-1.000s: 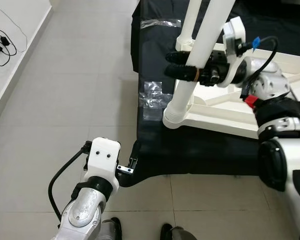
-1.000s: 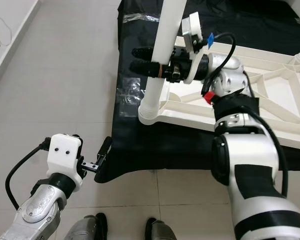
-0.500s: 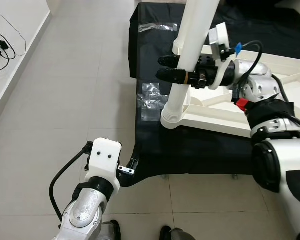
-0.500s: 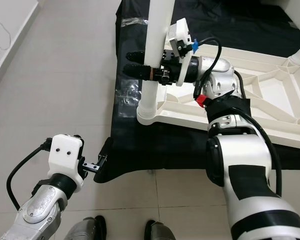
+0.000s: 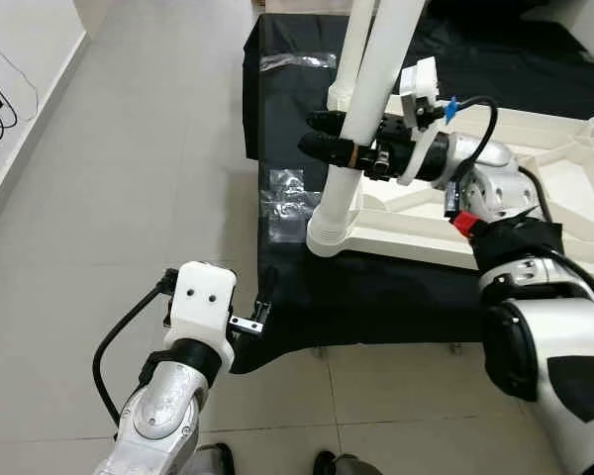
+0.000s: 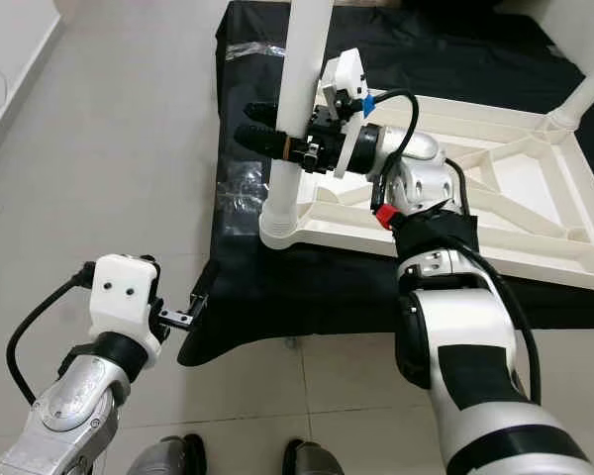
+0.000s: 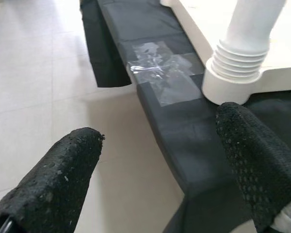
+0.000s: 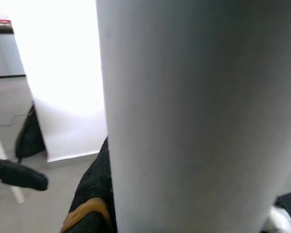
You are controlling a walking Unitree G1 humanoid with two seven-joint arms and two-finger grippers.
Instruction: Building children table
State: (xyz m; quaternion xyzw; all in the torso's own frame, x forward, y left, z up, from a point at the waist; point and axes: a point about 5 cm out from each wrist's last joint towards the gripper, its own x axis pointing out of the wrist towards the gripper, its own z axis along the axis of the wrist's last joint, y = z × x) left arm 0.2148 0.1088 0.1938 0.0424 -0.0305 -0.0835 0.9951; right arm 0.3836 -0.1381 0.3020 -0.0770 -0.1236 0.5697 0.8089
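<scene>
- I've got the right gripper [image 5: 329,154] pinching the white table leg [image 6: 293,119], which stands upright in the corner socket of the upturned tabletop [image 6: 495,213].
- Left gripper [image 7: 160,165] spread, low beside the black cloth's [image 5: 396,287] near corner, short of the leg.

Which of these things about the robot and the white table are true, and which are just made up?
1. The right gripper has its fingers around a white table leg. True.
2. The table leg lies flat on the floor. False: it stands up in the corner of the upside-down white table top.
3. The left gripper is holding a piece of the table. False: its fingers are open and hold nothing, low by the edge of the black cloth.
4. Clear tape is stuck on the black cloth. True.
5. The table top is red. False: it is white.
</scene>
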